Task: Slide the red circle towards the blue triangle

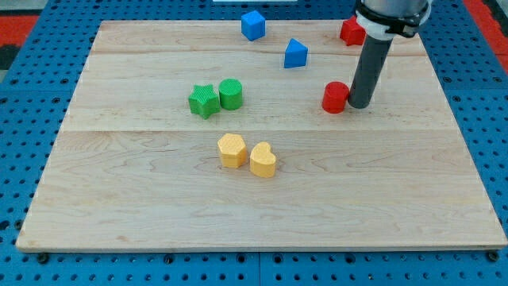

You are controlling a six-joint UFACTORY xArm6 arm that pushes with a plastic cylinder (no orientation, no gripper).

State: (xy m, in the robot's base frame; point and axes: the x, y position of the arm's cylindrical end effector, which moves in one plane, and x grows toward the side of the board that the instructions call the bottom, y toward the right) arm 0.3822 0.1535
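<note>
The red circle [335, 97] lies on the wooden board [159, 206] right of the middle. The blue triangle [295, 53] stands above it and a little to the left. My tip [359, 106] is down on the board at the red circle's right side, touching or almost touching it. The dark rod rises from the tip toward the view's top right.
A blue cube [252, 25] sits at the top middle. Another red block [352, 31] sits at the top right, partly behind the rod. A green star [204, 101] and a green circle [231, 94] touch left of the middle. A yellow hexagon [232, 150] and a yellow heart [263, 160] sit below the middle.
</note>
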